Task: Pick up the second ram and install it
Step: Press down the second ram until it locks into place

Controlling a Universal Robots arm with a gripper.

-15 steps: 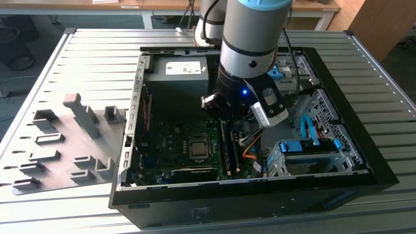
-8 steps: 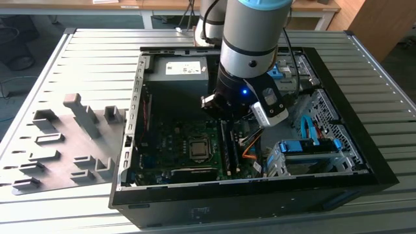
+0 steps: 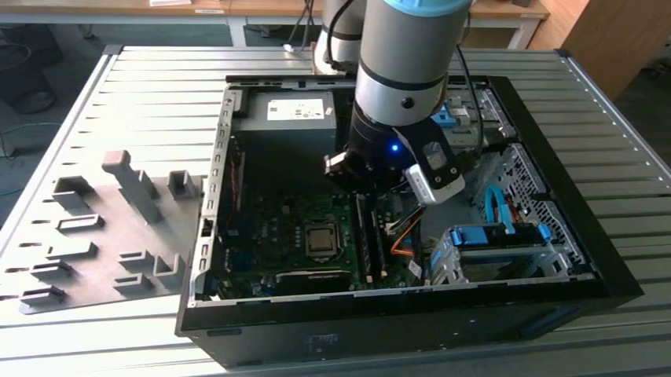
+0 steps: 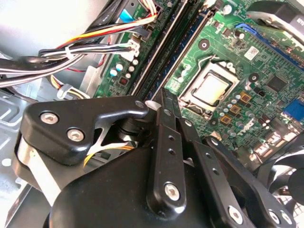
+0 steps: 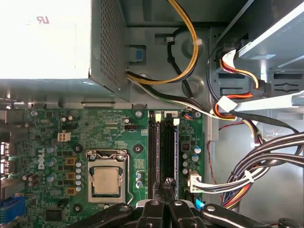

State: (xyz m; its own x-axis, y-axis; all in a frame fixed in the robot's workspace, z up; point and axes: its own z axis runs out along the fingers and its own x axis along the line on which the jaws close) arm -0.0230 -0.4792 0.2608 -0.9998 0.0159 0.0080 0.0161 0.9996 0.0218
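My gripper (image 5: 168, 182) hangs over the long black memory slots (image 5: 161, 152), right of the CPU socket (image 5: 105, 180). Its fingers (image 4: 165, 102) are pressed together with nothing between them, a little above the board. In the second wrist view a thin strip with a bluish edge (image 4: 187, 50) runs along the slot nearest the socket; it looks like the second ram standing in its slot, but I cannot tell it surely from the rails. In the exterior view the gripper (image 3: 367, 192) is inside the open computer case, above the slots (image 3: 369, 236).
The grey power supply (image 5: 47, 42) sits beyond the board. Bundled cables (image 5: 247, 175) crowd the side next to the slots. A blue drive cage (image 3: 498, 243) stands at the exterior view's right. A grey holder plate (image 3: 94, 228) with upright blocks lies at the exterior view's left.
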